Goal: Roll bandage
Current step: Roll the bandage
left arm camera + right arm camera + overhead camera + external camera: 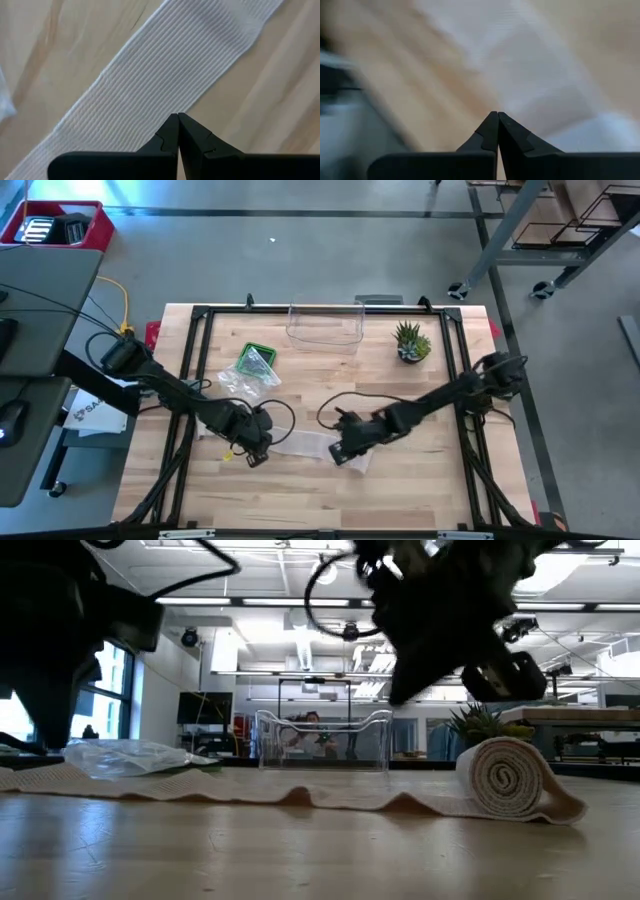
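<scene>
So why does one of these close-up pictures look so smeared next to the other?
The right wrist view is streaked with motion blur, so the bandage shows only as a pale smear; the left wrist view is crisp, its ribbing plain; in the low view the arms are dark silhouettes against bright ceiling lights.

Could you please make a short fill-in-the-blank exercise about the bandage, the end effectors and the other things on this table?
1. The bandage is rolled up at one end, the end nearer the ____ arm.
2. Both the left end effector and the right end effector have their fingers ____.
3. The clear container stands beside a small potted ____.
4. The table top is made of ____.

Missing words: right; shut; plant; wood
</scene>
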Controlling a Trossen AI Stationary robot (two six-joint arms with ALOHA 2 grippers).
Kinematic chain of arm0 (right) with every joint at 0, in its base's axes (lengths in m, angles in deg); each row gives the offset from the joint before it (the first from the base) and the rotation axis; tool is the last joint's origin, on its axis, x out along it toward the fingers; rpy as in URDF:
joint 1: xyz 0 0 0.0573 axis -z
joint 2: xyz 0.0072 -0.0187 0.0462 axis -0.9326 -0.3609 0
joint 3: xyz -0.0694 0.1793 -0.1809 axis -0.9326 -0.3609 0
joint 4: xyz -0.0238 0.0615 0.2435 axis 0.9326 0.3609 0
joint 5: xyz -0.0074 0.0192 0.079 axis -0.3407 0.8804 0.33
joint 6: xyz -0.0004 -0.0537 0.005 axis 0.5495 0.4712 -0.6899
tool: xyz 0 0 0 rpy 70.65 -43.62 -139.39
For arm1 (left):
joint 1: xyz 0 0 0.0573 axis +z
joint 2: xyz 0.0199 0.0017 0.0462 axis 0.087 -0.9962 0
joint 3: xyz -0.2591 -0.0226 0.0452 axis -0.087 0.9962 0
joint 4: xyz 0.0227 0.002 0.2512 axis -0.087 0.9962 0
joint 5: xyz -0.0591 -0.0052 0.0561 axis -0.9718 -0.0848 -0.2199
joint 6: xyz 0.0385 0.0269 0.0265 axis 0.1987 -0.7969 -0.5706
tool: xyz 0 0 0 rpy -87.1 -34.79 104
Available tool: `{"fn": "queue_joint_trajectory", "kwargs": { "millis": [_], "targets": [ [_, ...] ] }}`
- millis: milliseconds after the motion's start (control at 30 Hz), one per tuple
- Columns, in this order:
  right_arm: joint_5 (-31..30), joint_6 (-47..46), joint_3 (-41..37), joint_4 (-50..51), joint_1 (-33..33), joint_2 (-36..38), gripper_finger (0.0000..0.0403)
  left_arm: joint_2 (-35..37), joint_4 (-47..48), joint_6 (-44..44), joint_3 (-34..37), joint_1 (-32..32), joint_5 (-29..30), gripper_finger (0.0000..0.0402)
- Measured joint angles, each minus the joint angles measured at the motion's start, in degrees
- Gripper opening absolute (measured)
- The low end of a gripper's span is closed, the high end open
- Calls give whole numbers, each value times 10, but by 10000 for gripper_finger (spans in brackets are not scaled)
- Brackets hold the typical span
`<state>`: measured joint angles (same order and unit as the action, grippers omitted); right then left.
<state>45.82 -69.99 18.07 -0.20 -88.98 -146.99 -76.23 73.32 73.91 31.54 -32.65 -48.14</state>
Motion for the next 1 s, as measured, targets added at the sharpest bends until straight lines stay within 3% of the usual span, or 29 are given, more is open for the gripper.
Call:
{"fn": "queue_joint_trajectory", "kwargs": {
  "millis": [100,367,600,767,1000],
  "targets": [
    [35,57,45,113,10,-30,0,1,-1,-27,-11,-4,22,0],
    [60,52,52,41,14,-72,0,1,-15,-52,-13,-4,45,0],
    [75,57,51,146,3,-74,0,1,-28,-52,-13,-3,66,0],
    [85,64,51,175,-20,-73,0,-14,-106,-36,-10,2,76,0],
    [100,92,51,243,-42,-72,0,-94,-251,-36,-10,35,9,0]
  ]
}}
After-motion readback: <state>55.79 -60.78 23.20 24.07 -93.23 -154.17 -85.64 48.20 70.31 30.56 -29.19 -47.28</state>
